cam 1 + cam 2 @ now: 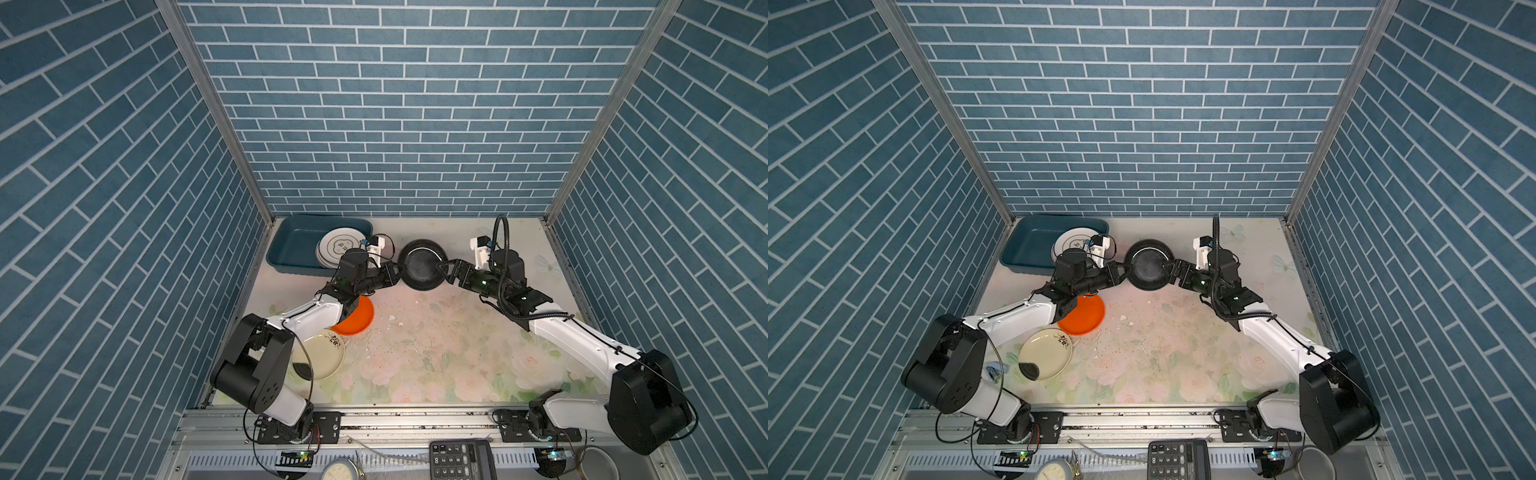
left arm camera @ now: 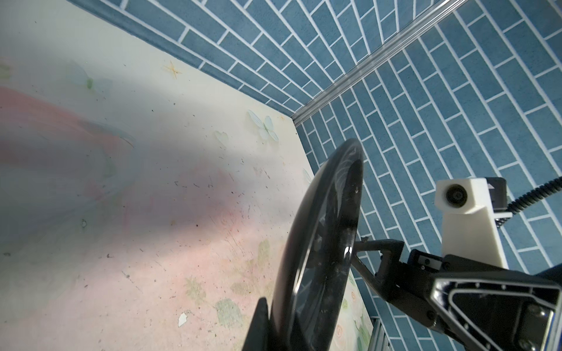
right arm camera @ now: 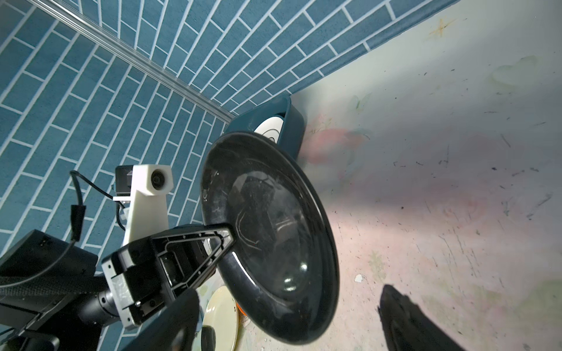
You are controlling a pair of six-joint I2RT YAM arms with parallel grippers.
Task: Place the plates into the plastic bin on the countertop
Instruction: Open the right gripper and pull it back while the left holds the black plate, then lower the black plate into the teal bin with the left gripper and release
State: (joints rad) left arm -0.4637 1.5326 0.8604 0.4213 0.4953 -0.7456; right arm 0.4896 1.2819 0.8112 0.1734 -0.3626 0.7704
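Left pincer (image 1: 397, 273) pinches black plate (image 1: 419, 266); right pincer (image 1: 443, 270) spread, maybe touching; bin (image 1: 296, 245) just beside.

**Surface finishes, as they look**

- Black plate (image 3: 273, 228): high gloss with sharp glare spots. Fine scratches and dusty smears run across the well.
- Orange plate (image 1: 357, 318): smooth, even satin sheen.
- Cream plate (image 1: 322, 353): glazed look, soft shine.
- White plates (image 1: 336, 243): smooth, glazed look, printed lines.
- Plastic bin (image 1: 293, 243): moulded plastic, smooth, low sheen.
- Countertop (image 2: 152, 228): flat matt print, scuffed, speckled with dark grit and pale chips.
- Walls (image 1: 395, 124): matt brick-pattern sheet, faintly grainy.
- Rail (image 1: 415, 420): bare brushed metal with dirt in the slots.
- Camera mount (image 2: 468, 218): white matt plastic.
- Arm shell (image 1: 573, 336): smooth white plastic, semi-gloss.
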